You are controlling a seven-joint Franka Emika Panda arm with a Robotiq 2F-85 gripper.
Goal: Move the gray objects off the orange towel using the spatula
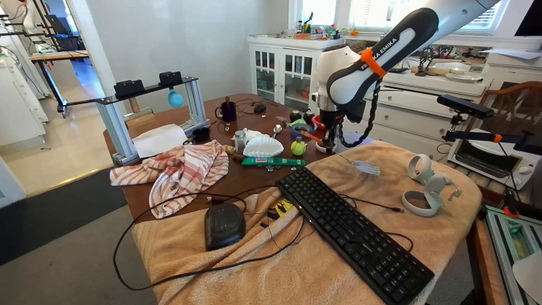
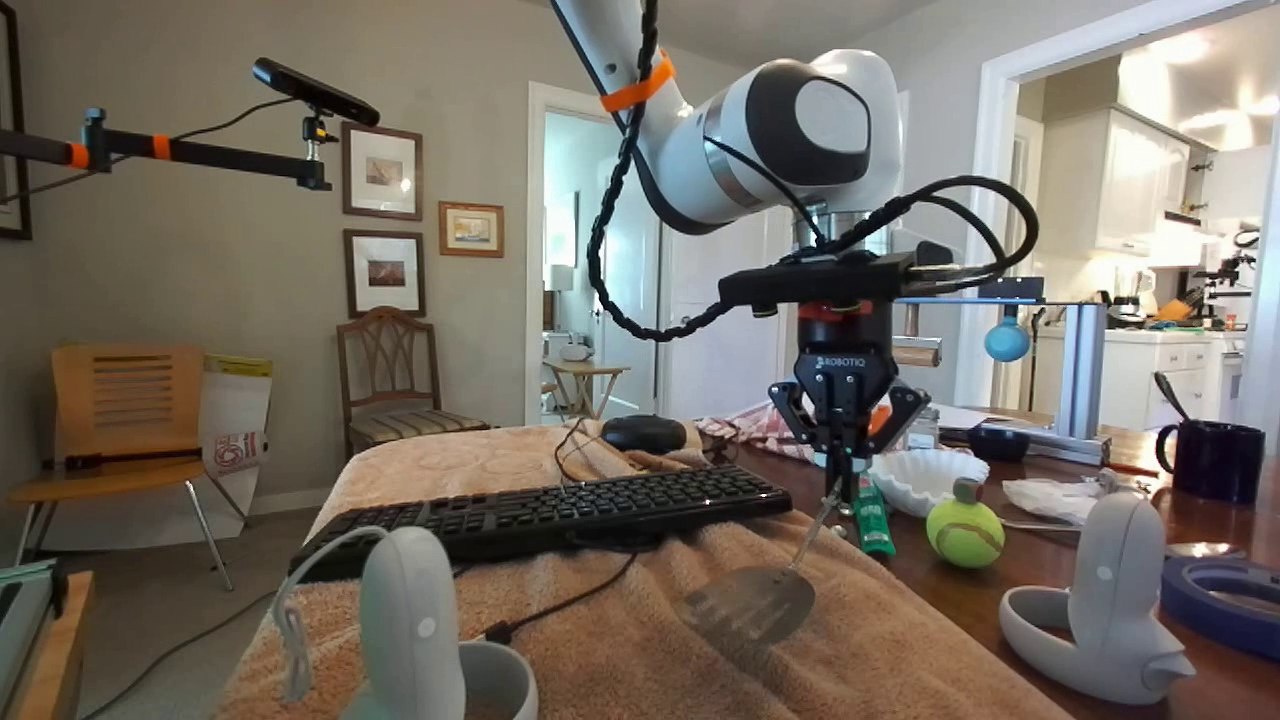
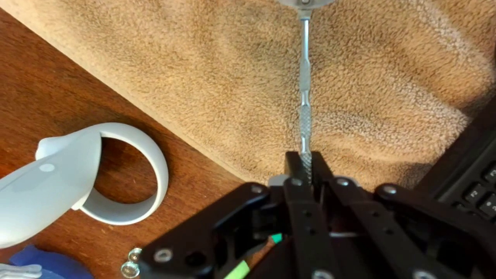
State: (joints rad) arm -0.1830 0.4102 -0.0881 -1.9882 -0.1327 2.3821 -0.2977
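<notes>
My gripper (image 1: 329,147) is shut on the spatula's thin metal shaft (image 3: 305,77), just above the orange towel (image 3: 240,77). Slanting down from the fingers, the spatula ends in a slotted metal blade (image 2: 755,605) low over the towel; whether it touches the cloth I cannot tell. Its orange handle (image 1: 311,136) sticks out behind the gripper. Two gray objects, ring-shaped controllers, lie on the towel beyond the blade: one gray object (image 1: 419,169) and another gray object (image 1: 425,203) nearer the front. A third gray object (image 2: 1110,610) rests on bare wood beside the towel edge, left of my fingers in the wrist view.
A black keyboard (image 1: 355,233) crosses the towel, with its cable trailing toward the gray objects. Farther over sits a dark oval device (image 1: 224,226). Beside the gripper on the wood are a tennis ball (image 2: 965,530), a white shell bowl (image 1: 262,147), blue tape (image 2: 1225,605) and glass beads (image 3: 130,267).
</notes>
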